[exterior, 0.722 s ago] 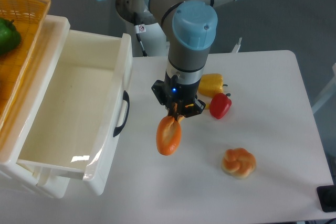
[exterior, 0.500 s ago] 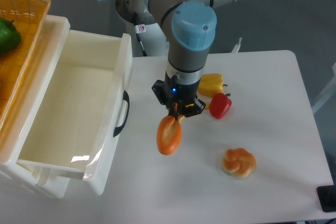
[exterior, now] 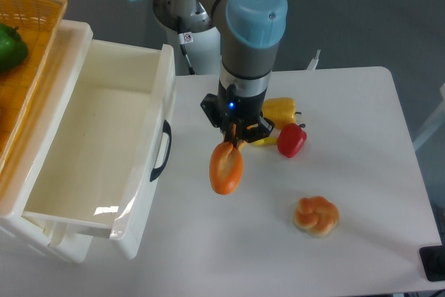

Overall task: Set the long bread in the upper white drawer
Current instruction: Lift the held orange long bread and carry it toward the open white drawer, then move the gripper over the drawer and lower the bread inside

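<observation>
The long bread [exterior: 226,169] hangs end-down in the air, an orange oval with a paler slit, above the white table. My gripper [exterior: 233,134] is shut on its upper end. The upper white drawer [exterior: 139,130] stands pulled open at the left, its black handle [exterior: 162,151] facing the bread. The drawer's inside shows bare. The bread hangs to the right of the drawer front, apart from it.
A yellow pepper [exterior: 281,110], a red pepper [exterior: 291,140] and a bit of yellow banana [exterior: 265,141] lie just right of the gripper. A knotted golden bun [exterior: 316,215] sits at the front right. An orange woven basket [exterior: 21,67] with a green item rests atop the drawer unit.
The gripper and the bread have risen a little and shifted slightly away from the camera; the banana tip now shows beside the red pepper.
</observation>
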Robot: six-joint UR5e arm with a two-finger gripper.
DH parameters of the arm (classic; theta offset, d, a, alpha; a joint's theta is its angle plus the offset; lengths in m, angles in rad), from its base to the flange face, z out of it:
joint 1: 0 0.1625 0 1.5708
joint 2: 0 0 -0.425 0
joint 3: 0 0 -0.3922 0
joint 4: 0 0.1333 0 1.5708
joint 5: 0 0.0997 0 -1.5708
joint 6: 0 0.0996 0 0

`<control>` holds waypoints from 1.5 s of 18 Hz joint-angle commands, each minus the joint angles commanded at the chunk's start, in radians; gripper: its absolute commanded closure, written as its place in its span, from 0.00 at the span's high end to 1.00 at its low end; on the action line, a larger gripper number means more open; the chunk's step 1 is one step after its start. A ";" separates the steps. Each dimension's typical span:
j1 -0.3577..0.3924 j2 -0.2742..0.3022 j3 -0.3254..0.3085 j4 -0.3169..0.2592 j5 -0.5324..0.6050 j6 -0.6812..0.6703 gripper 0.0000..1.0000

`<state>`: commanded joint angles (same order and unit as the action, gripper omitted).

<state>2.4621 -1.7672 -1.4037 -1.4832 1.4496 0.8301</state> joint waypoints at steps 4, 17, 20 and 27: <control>-0.006 0.035 0.014 -0.058 0.000 -0.032 0.00; -0.057 0.129 0.038 -0.114 -0.170 -0.177 0.00; -0.063 0.140 0.048 -0.106 -0.221 -0.242 0.00; -0.161 0.111 0.037 -0.019 -0.249 -0.269 0.00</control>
<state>2.3011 -1.6566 -1.3668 -1.5019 1.2011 0.5616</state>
